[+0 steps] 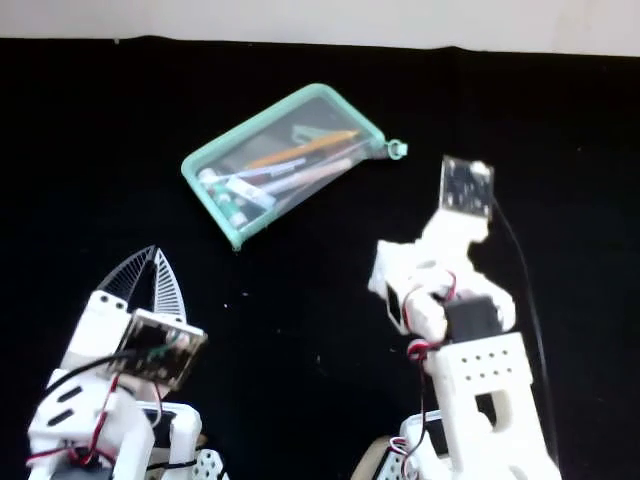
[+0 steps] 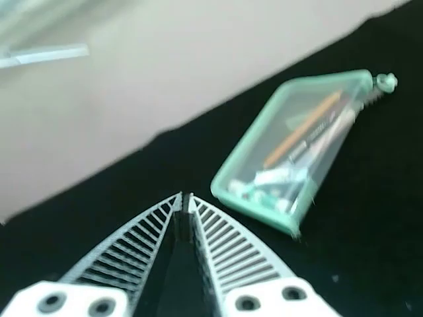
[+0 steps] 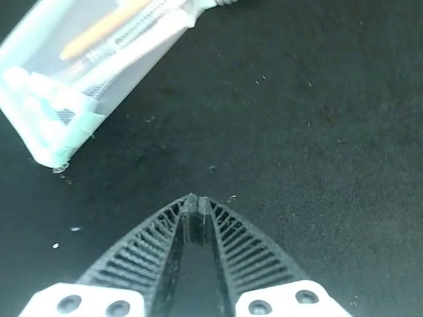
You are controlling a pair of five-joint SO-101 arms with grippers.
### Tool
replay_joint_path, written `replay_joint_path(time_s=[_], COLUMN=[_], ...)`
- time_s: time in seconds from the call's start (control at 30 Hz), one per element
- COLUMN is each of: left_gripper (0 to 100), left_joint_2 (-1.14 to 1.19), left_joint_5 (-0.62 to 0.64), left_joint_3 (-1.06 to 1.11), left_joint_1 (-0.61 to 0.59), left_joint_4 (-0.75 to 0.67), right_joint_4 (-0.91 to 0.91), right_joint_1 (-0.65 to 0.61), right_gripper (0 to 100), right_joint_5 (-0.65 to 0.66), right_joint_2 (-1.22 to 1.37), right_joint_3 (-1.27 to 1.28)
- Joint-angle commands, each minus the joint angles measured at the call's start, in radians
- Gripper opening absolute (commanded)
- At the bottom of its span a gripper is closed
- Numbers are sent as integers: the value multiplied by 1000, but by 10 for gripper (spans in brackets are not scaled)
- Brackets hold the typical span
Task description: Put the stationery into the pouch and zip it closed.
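A clear pouch with a mint green rim [image 1: 285, 160] lies slanted on the black cloth at the back centre. Inside it lie an orange pencil [image 1: 300, 150] and several pens. Its zip pull [image 1: 397, 150] sits at the pouch's right end corner. My left gripper [image 1: 155, 256] is at the front left, well short of the pouch, its white ribbed fingers shut with nothing between them. The left wrist view has the gripper [image 2: 184, 197] pointing past the pouch [image 2: 297, 145] and zip pull [image 2: 385, 82]. My right gripper [image 3: 195, 201] is shut and empty over bare cloth, apart from the pouch [image 3: 86, 59].
The black cloth [image 1: 320, 300] covers the table up to a pale strip [image 1: 320, 20] along the far edge. The right arm's white body [image 1: 470, 340] and its cable [image 1: 525, 280] stand at the front right. Open cloth lies between both arms and the pouch.
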Motion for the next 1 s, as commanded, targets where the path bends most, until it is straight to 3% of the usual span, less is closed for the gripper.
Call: replay_joint_path(time_s=[0.0, 0.33, 0.57, 0.67, 0.73, 0.97], left_gripper=[7, 8, 9, 9, 10, 10], left_joint_2=[-8, -8, -8, -8, -8, -7], left_joint_5=[8, 9, 8, 18, 81, 315], left_joint_3=[30, 280, 538, 605, 628, 693], left_joint_1=[-12, -21, -242, -321, -364, -409], left_joint_4=[-6, -11, -244, -282, -282, -256], right_joint_4=[-97, -257, -257, -252, -239, 61], right_joint_1=[10, 5, 7, 7, 7, 5], right_gripper=[6, 6, 6, 6, 6, 6], right_joint_5=[-8, -5, 242, 301, 310, 316], right_joint_2=[-119, -337, -527, -642, -713, -874], right_joint_3=[145, 513, 720, 805, 855, 855])
